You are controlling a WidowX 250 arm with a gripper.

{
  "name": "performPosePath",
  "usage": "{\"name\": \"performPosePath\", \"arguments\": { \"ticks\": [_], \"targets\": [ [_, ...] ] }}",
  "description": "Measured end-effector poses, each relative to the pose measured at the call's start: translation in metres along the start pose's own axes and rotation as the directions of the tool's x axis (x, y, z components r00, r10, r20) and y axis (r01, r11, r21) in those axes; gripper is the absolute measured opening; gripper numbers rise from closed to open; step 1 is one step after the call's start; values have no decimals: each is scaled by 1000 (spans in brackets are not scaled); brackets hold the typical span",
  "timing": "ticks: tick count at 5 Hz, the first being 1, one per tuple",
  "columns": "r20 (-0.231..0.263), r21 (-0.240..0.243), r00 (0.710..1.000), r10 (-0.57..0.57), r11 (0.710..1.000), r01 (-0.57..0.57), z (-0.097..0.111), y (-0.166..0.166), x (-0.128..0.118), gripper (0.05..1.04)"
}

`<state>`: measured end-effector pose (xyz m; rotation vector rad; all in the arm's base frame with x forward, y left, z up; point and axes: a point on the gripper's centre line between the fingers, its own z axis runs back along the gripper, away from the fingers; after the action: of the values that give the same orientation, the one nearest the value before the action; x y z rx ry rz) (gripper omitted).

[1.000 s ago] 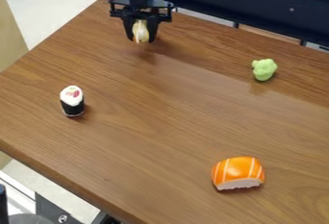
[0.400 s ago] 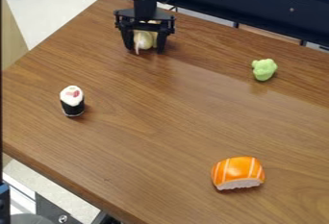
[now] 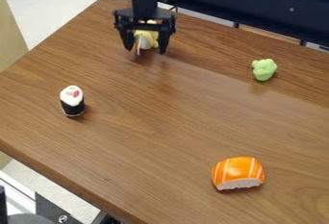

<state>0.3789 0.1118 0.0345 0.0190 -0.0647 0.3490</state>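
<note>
- black gripper (image 3: 145,51) low over the table's (image 3: 154,122) far end; can't make out whether its fingers are gripping anything
- pale yellow toy (image 3: 148,40) between those fingers; can't tell whether either one touches it
- green lump (image 3: 264,69) well off to the right, on the brown wood
- sushi roll (image 3: 72,101), white-topped and black-sided, upright toward the left edge
- orange striped sushi piece (image 3: 238,173) at the near right, white underneath

Sm. pale-yellow obj. (image 3: 147,39), rounded, btwn gripper (image 3: 145,51) fingers nr. table (image 3: 160,122) far corner.
</note>
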Motion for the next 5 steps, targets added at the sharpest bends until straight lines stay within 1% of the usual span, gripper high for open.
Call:
{"name": "performPosePath", "arguments": {
  "ticks": [1, 2, 3, 4, 5],
  "targets": [
    [5, -35, 1000, -22, 999, 22, 19, -1, -7, 1001],
    [17, -64, 998, -59, 996, 59, 37, -2, -20, 1001],
    [3, -44, 992, -127, 991, 127, 44, -3, -41, 1001],
    [-1, -32, 982, -190, 981, 190, 50, -7, -55, 1001],
    [-40, -18, 963, -268, 963, 268, 50, -19, -64, 1001]
  ]
}}
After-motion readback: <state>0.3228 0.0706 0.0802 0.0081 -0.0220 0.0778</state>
